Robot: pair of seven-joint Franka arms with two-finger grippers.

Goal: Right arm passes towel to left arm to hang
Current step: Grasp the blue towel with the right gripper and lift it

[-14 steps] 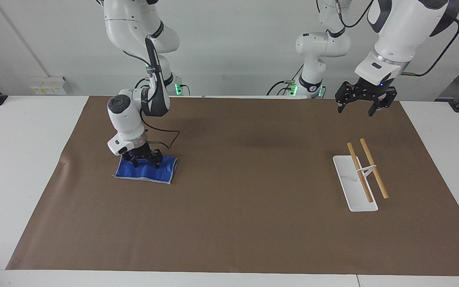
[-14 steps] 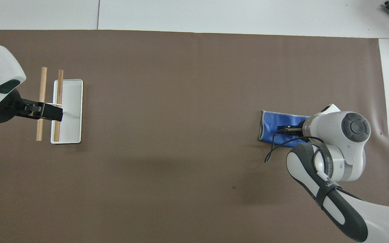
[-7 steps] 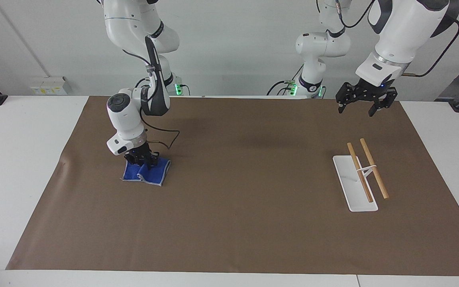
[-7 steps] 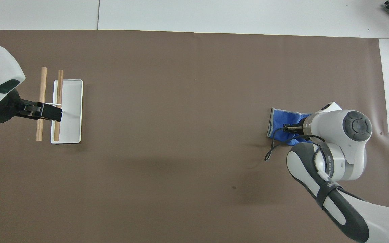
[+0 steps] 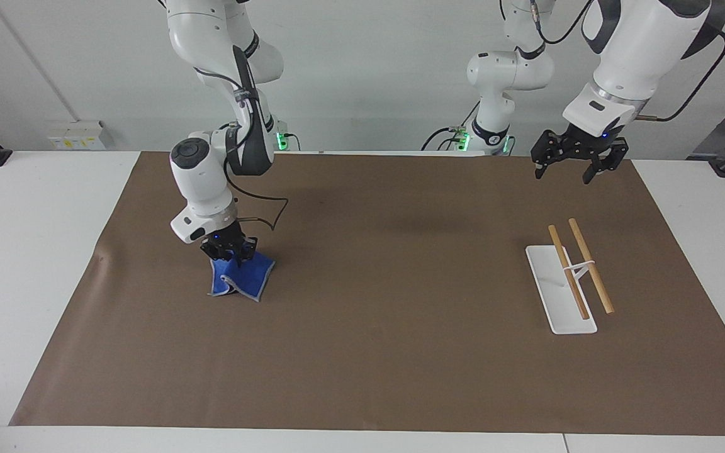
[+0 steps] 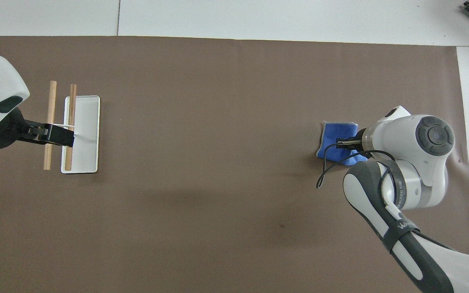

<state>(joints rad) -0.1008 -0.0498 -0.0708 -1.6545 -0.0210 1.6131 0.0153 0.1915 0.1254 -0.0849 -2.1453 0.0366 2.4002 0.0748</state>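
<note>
Towel [image 5: 241, 274] clamped in right gripper [image 5: 229, 253], partly lifted; left gripper [image 5: 576, 162] waits spread above rack [image 5: 561, 296]; handover, hanging outstanding.

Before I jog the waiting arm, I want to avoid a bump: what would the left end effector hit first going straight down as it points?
Probably the brown mat. The open left end effector hangs just beside the rack, toward the mat's middle, though depth is uncertain.
</note>
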